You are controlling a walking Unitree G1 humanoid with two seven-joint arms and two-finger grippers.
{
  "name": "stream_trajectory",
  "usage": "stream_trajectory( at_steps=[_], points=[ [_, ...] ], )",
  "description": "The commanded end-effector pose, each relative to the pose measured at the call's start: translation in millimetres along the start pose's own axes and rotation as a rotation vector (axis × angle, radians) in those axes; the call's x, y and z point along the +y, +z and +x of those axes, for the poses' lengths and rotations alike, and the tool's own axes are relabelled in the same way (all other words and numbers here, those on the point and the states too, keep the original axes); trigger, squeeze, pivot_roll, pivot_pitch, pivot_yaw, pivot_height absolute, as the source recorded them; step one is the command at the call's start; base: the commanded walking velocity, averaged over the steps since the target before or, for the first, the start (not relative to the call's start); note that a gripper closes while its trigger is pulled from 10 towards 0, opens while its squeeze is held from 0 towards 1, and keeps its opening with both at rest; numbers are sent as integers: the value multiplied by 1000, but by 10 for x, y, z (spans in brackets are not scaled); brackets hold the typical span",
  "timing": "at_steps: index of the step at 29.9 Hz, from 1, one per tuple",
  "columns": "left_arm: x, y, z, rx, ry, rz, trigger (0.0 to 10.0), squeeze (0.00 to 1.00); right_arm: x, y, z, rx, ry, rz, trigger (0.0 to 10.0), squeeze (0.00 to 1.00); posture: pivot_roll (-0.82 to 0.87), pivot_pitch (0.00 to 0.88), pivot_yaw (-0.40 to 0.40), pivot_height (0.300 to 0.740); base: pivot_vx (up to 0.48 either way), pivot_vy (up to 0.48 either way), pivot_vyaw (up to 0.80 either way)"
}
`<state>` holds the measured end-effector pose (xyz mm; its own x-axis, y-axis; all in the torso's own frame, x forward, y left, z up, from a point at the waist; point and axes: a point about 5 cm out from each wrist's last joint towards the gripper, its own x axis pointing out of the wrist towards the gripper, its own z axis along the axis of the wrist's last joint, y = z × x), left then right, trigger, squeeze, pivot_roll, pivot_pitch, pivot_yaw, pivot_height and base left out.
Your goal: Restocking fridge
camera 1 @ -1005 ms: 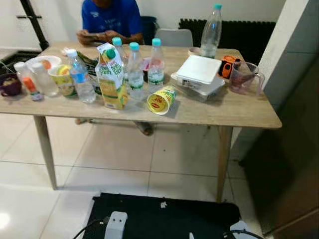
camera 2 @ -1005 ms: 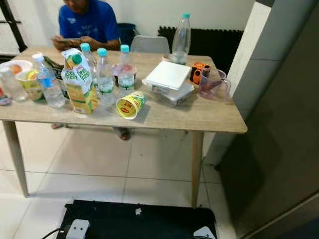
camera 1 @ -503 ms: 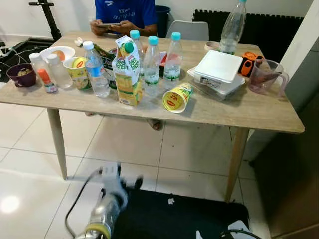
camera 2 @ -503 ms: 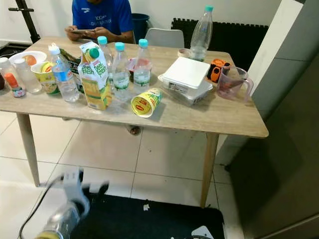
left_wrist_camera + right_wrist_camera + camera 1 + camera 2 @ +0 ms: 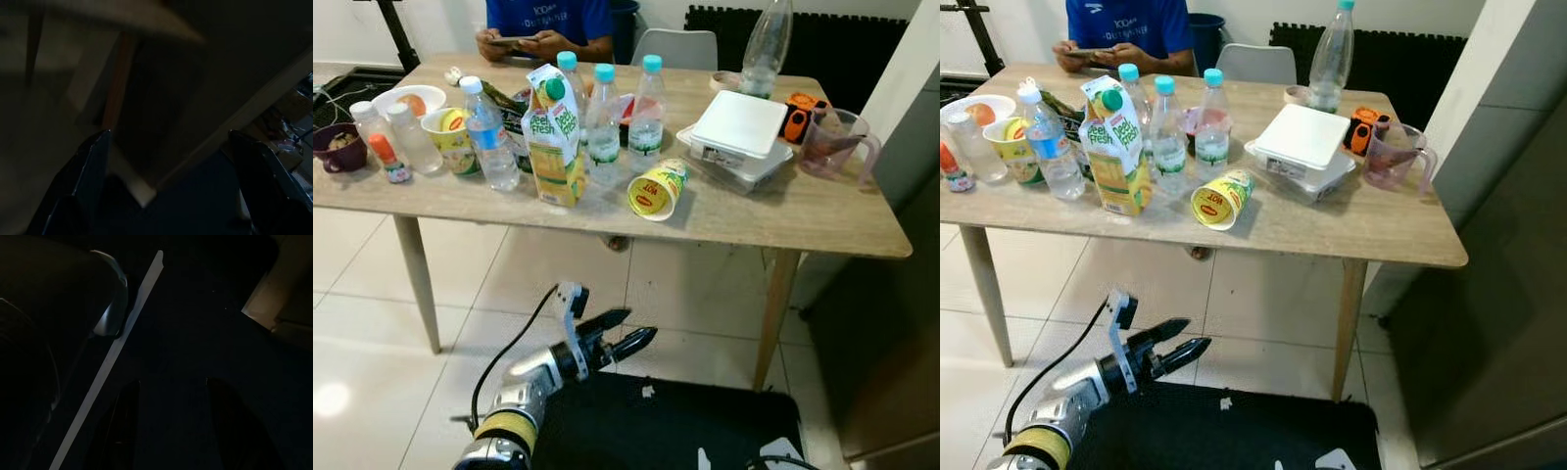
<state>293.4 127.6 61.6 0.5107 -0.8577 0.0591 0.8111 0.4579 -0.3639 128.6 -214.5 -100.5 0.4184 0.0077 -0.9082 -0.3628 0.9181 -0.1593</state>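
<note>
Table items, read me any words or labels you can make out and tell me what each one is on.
"Peel Fresh": green lettering on the juice carton.
"HOT": likely, on the tipped yellow cup; its red logo is too blurred.
Water bottle labels: too small.
White box sticker: too small.
Person's blue shirt print: blurred.

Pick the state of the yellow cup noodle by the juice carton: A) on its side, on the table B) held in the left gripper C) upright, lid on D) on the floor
A: the yellow cup noodle lies tipped on its side on the wooden table, just beside the juice carton, while the left gripper hangs open and holds nothing, below the table's edge.
</note>
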Motion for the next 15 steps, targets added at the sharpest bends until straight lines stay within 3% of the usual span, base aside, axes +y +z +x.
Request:
stream_trajectory(
  at_steps=[1,4,5,6,7,10,15],
  points=[
    [-33,37,70,-12,-12,23,10000,0,18,-57,-9,14,3,-5,10000,0,-38,117,-32,740,0,0,0],
    [-100,592,384,-167,17,217,10000,0,56,-94,-12,21,11,-5,10000,0,-36,139,-22,740,0,0,0],
    [-100,592,384,-167,17,217,10000,0,56,-94,-12,21,11,-5,10000,0,-36,139,-22,740,0,0,0],
    [-147,766,482,-216,15,256,10000,690,57,-108,-15,23,10,-2,10000,0,-36,150,-18,740,0,0,0],
    [-193,913,563,-251,14,292,10000,1000,64,-119,-17,24,10,1,10000,0,-40,163,-13,740,0,0,0],
    [-285,1147,714,-315,14,352,10000,1000,97,-141,-20,24,14,1,10000,0,-48,189,-8,740,0,0,0],
    [-300,1219,793,-333,60,364,10000,1000,148,-181,-26,26,24,-2,10000,0,-61,227,1,740,0,0,0]
  ],
)
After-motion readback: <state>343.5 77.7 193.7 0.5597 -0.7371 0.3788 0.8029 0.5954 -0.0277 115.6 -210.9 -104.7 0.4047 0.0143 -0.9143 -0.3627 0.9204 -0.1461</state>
